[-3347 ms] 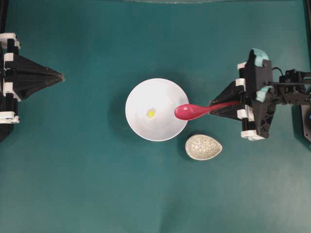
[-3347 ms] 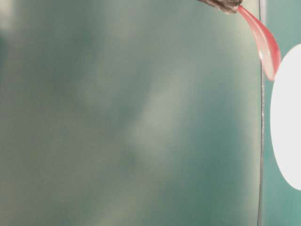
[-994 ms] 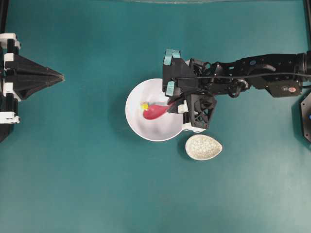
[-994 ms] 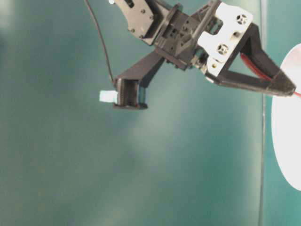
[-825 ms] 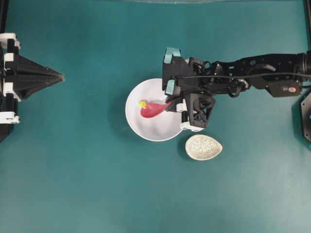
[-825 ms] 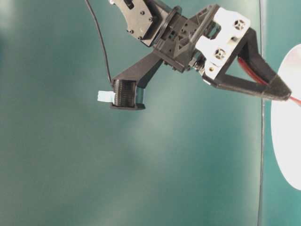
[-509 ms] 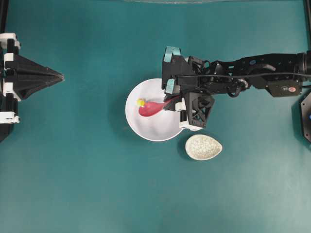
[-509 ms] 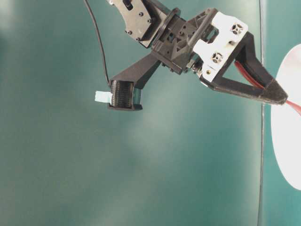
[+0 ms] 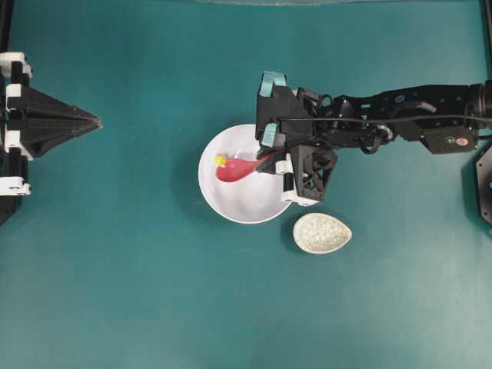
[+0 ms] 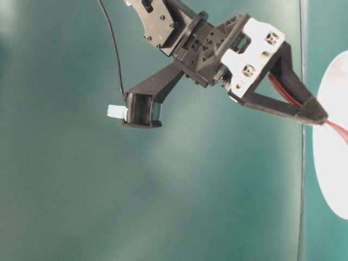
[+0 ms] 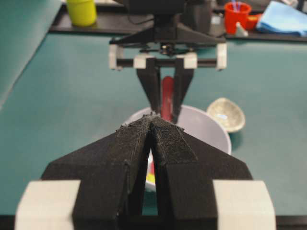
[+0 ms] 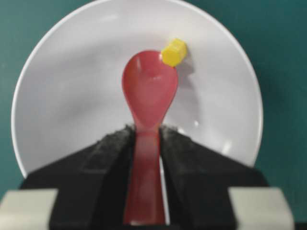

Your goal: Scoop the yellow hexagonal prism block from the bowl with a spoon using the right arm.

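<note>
bowl is sitting on the teal table; all places below are being taken from the bowl.

right arm is reaching in from the bowl's right side, its wrist hanging over the bowl's right rim. right gripper is clamping the spoon by the handle, jaws pressing on both sides of it, in the right wrist view. the scoop is lying inside the bowl, over its upper left part in the overhead view, the handle running back toward the right rim.

yellow hexagonal prism block is sitting inside the bowl, touching the tip of the scoop on its outer edge, not in the scoop's hollow. in the overhead view it is showing near the bowl's upper left rim.

speckled egg-shaped dish is resting just beside the bowl, at its lower right, apart from the rim.

left gripper is staying well apart to the bowl's left, pointing toward it, jaws closed together with nothing between them in the left wrist view.

table-level view is giving only a sliver of the bowl at the right edge, the spoon handle crossing toward it out of the right gripper's tip.
</note>
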### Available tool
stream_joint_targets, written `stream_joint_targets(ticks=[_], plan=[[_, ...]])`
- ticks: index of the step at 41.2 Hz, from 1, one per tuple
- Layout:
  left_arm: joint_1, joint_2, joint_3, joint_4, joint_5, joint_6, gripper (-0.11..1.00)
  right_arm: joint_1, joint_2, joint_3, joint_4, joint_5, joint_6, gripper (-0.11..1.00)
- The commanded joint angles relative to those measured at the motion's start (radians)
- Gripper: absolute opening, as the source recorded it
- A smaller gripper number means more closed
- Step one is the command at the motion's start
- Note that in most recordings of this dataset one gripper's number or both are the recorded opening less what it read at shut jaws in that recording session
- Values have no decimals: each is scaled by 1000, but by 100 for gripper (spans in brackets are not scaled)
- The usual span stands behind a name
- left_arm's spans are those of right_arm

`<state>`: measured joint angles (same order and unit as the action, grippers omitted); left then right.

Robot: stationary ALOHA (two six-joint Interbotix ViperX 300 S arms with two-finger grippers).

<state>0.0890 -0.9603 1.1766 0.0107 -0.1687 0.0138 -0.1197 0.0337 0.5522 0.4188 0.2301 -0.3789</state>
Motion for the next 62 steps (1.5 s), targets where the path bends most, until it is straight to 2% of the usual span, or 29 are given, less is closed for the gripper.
stream_joint_targets(ticks=[1,21,44,55,62], plan=[[3,6,-20,3,-5,0,3,-3,-29,-3,0,-29,2,25],[3,6,-20,3,-6,0,3,2,-61,48,8,-121,3,25],[3,11,-20,3,-5,0,3,41,-97,97,12,-236,3,25],[3,9,-20,3,-5,-2,3,58,-138,153,46,-351,5,25],[3,9,-20,3,-5,0,3,91,-176,206,48,-446,5,25]])
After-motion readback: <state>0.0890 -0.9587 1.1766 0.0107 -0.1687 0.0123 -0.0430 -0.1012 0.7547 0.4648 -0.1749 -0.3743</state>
